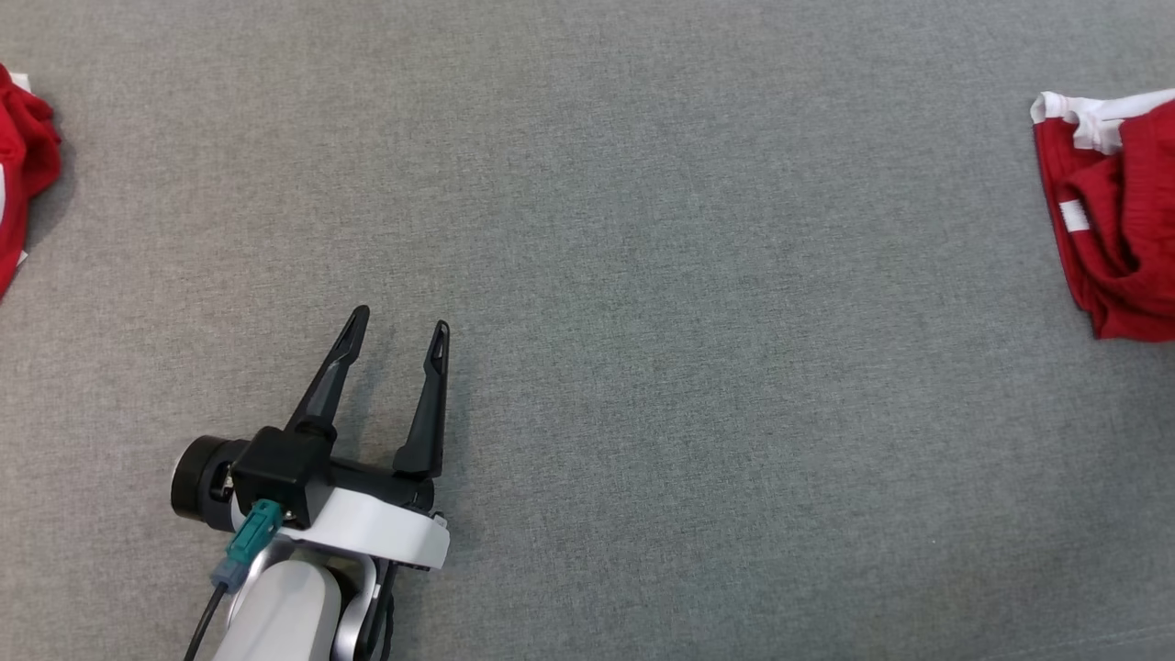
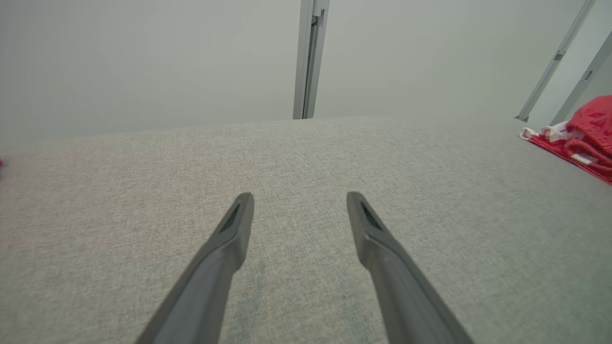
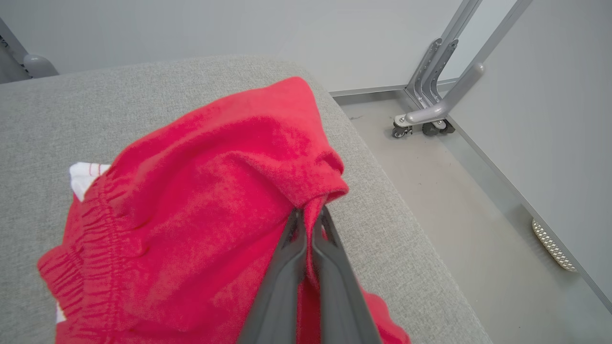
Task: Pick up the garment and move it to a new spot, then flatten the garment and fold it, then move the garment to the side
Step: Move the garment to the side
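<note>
**Right tool clamped on garment at bench corner; left tool spread, empty**

Head view: The left tool [image 1: 401, 319] sits at lower left over the bare grey fabric bench [image 1: 698, 303], fingers spread apart with nothing between them, pointing up the frame. The red garment [image 1: 1115, 229] lies bunched at the right edge and is cut off by the frame. Its visible part runs top to bottom, with the white trim at the top end. A second red cloth [image 1: 23, 165] lies at the far left edge, well apart from the garment.

Left wrist view: The left tool [image 2: 300, 196] has its fingers wide, with bench fabric showing between them. The garment [image 2: 585, 138] is heaped at far right, white trim on its left side. A grey upright post [image 2: 310, 57] stands behind the bench.

Right wrist view: The right tool [image 3: 310, 212] is closed together on a pinched fold of the garment [image 3: 191, 215], which peaks at the fingertips. The gathered elastic band runs diagonally at lower left. The garment lies near the bench corner, beside the floor [image 3: 454, 200].
</note>
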